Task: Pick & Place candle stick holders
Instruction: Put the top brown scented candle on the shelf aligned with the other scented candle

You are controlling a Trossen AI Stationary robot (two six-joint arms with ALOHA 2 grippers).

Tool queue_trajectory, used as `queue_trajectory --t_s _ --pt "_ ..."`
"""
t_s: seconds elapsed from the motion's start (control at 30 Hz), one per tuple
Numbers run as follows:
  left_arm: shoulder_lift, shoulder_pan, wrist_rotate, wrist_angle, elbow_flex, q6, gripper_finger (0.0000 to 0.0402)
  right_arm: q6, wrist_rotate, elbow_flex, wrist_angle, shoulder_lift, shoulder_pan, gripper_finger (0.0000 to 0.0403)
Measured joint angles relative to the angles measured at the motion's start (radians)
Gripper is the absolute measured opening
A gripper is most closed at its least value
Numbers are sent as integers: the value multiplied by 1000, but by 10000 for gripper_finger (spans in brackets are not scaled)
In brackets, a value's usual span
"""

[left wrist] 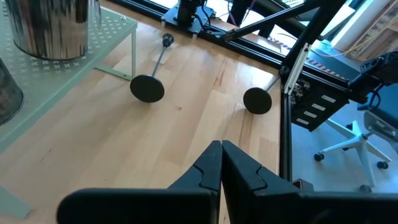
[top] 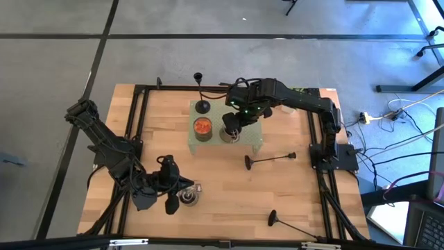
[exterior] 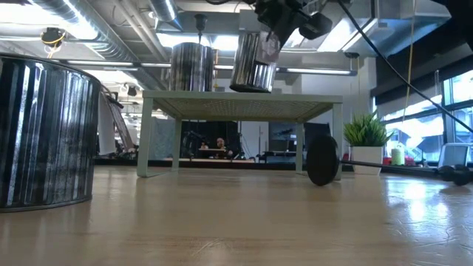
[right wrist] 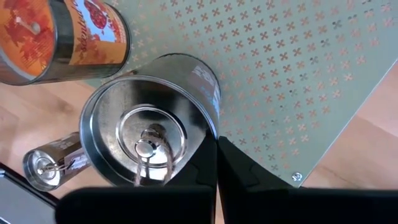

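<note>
candle stick holders: three black holders in all; one stands upright [top: 201, 104] at the far left corner of the pale green rack [top: 255, 142], two lie on their sides on the wooden table [top: 229, 201].
lying holder, middle: [top: 267, 160] on the table just right of the rack's near right corner, round base toward the rack, stem pointing to the right arm's side; the left wrist view shows it [left wrist: 147, 87] beside a rack leg.
lying holder, near edge: [top: 283, 222] close to the table's near edge on the right, base toward the middle, stem running toward the corner; also seen from the left wrist [left wrist: 257, 99].
rack: a low perforated platform on thin legs, in the far middle of the table; in the low view its top [exterior: 244, 96] sits level above the wood.
orange can: [top: 202, 128] upright on the rack, near its left side.
silver can on rack: [top: 229, 132] on the rack's near side, just right of the orange can; the right wrist view shows its open top with a ring pull [right wrist: 149, 140].
right gripper: [top: 234, 122] over the silver can; its fingers [right wrist: 230, 165] are pressed together on the can's rim, which is pinched between them.
left gripper: [top: 168, 198] raised over the near left of the table, fingers [left wrist: 239, 171] closed together with nothing between them.
silver can by left gripper: [top: 189, 197] upright on the table, just right of the left gripper.
</note>
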Motion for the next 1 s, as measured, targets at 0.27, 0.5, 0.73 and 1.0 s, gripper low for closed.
queue_trajectory --t_s 0.27,0.5,0.73,1.0 --pt "0 0 2 0 0 0 2 -3 2 0 -3 0 -2 0" --pt "0 0 2 0 0 0 2 -8 -4 0 -3 0 -1 0" --pt "0 0 1 0 0 0 2 -8 -6 0 -2 0 -1 0" --pt "0 0 0 0 0 0 2 -21 -7 0 0 0 -1 0"
